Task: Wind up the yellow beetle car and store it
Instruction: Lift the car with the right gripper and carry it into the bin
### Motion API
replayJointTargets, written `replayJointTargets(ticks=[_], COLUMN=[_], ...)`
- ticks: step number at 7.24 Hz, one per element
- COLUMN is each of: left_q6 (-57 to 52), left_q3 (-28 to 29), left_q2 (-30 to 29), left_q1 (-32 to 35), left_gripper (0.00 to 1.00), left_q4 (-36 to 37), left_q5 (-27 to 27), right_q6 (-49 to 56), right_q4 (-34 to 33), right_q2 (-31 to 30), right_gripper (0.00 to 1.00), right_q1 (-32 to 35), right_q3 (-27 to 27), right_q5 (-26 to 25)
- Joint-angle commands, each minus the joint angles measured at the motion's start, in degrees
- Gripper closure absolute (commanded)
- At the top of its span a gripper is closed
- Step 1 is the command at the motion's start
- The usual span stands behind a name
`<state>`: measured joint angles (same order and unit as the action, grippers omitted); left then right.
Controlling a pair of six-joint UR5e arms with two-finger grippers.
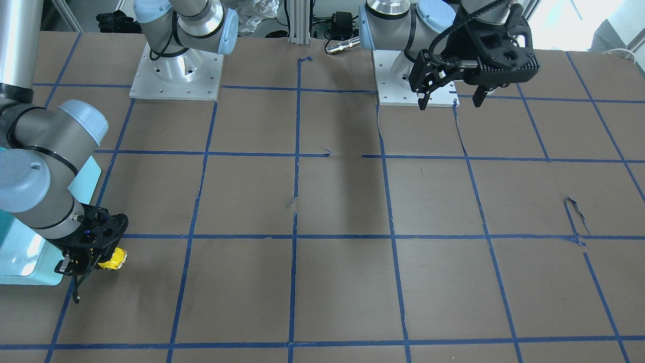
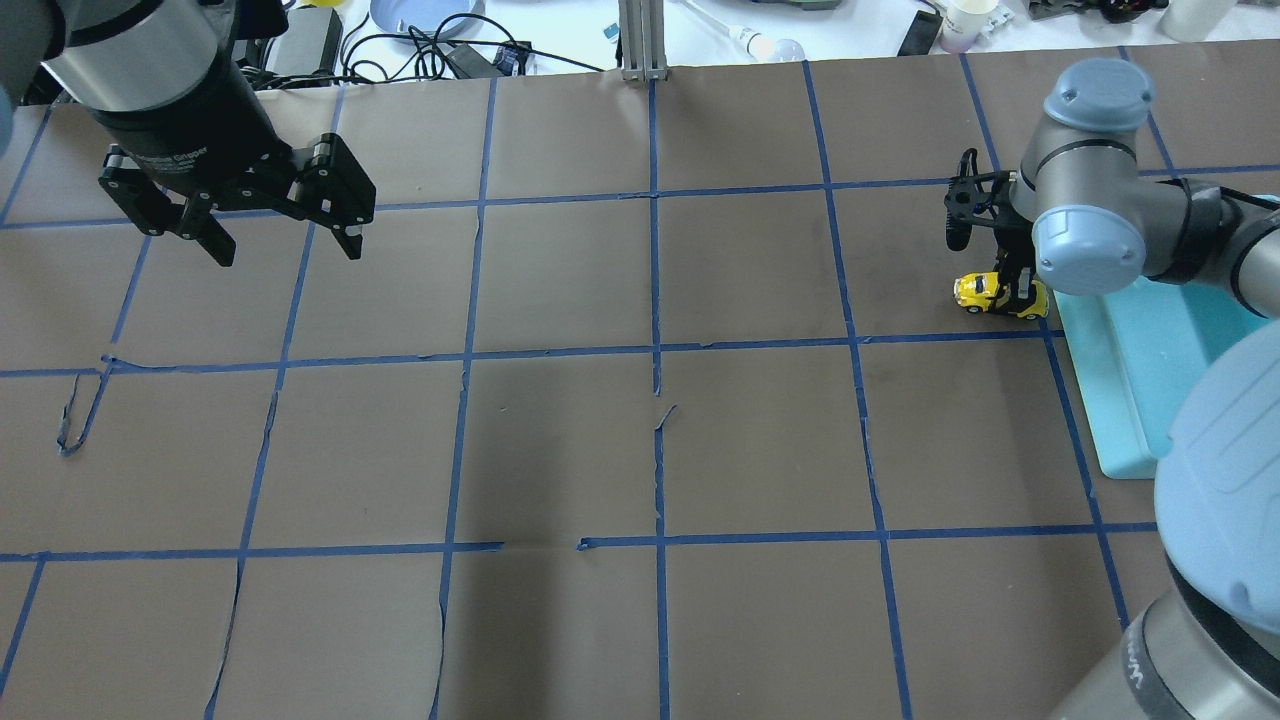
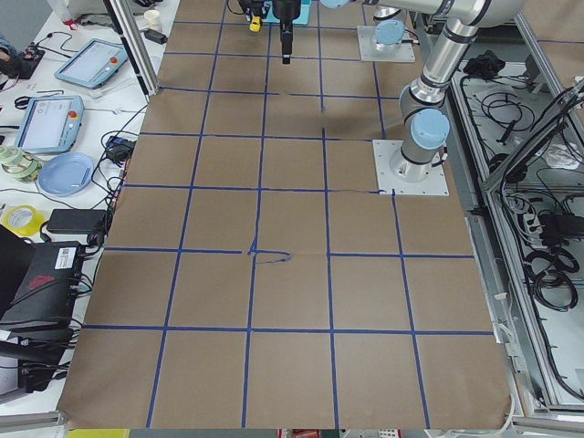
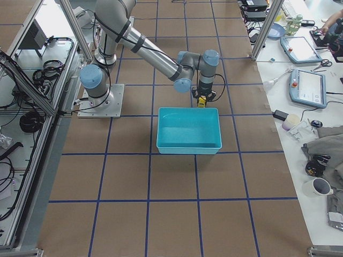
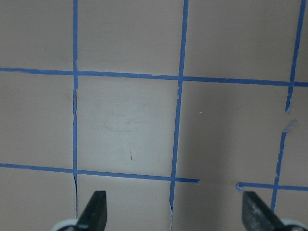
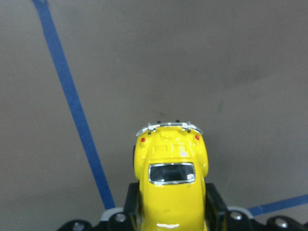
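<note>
The yellow beetle car (image 2: 992,293) is held between the fingers of my right gripper (image 2: 1020,292), low over the brown table and just left of the teal bin (image 2: 1130,390). The right wrist view shows the car (image 6: 172,187) from above with black fingers (image 6: 215,202) on both its sides. It also shows in the front-facing view (image 1: 114,259), at the right gripper (image 1: 98,258). I cannot tell whether its wheels touch the table. My left gripper (image 2: 287,250) is open and empty, hanging above the table at the far left; it also shows in the left wrist view (image 5: 174,208).
The teal bin (image 4: 187,131) stands right beside the car, to the right of it. Blue tape lines (image 2: 655,350) form a grid on the brown paper. Cables, a plate and cups (image 2: 420,20) lie beyond the table's far edge.
</note>
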<state>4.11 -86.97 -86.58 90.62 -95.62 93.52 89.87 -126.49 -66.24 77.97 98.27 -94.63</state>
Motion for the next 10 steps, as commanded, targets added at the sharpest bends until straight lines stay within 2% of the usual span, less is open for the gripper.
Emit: replayJointTargets(ticks=[1,2,3,4,5,7,8,10], left_q6=[-0.1,-0.1,-0.1,-0.1,-0.1,0.0,0.0,0.0], left_q3=[0.0,0.0,-0.1,-0.1,-0.3,-0.2,-0.3,-0.3], left_q2=[-0.1,-0.1,-0.1,-0.1,-0.2,-0.2,-0.2,-0.2], left_q1=[0.0,0.0,0.0,0.0,0.0,0.0,0.0,0.1], left_gripper=[0.0,0.0,0.0,0.0,0.0,0.0,0.0,0.0], left_q4=[0.2,0.2,0.2,0.2,0.2,0.2,0.2,0.1], left_q5=[-0.1,-0.1,-0.1,-0.1,-0.1,-0.1,-0.2,-0.1], right_q6=[-0.1,0.7,0.8,4.4,13.0,25.5,27.1,27.5], right_q4=[8.2,16.5,21.2,23.1,22.9,21.6,16.6,4.8], right_q2=[-2.2,-5.6,-8.4,-9.0,-9.0,-8.5,-7.8,-6.7], right_gripper=[1.0,1.0,1.0,1.0,1.0,1.0,1.0,1.0], right_q1=[2.7,1.8,-0.9,-5.3,-10.0,-18.0,-20.9,-21.4], right_q3=[-7.2,-10.3,-10.8,-10.7,-9.6,-4.2,-0.7,7.3], right_q5=[-2.5,-2.7,-2.8,-2.8,-2.9,-2.8,-2.8,-5.5])
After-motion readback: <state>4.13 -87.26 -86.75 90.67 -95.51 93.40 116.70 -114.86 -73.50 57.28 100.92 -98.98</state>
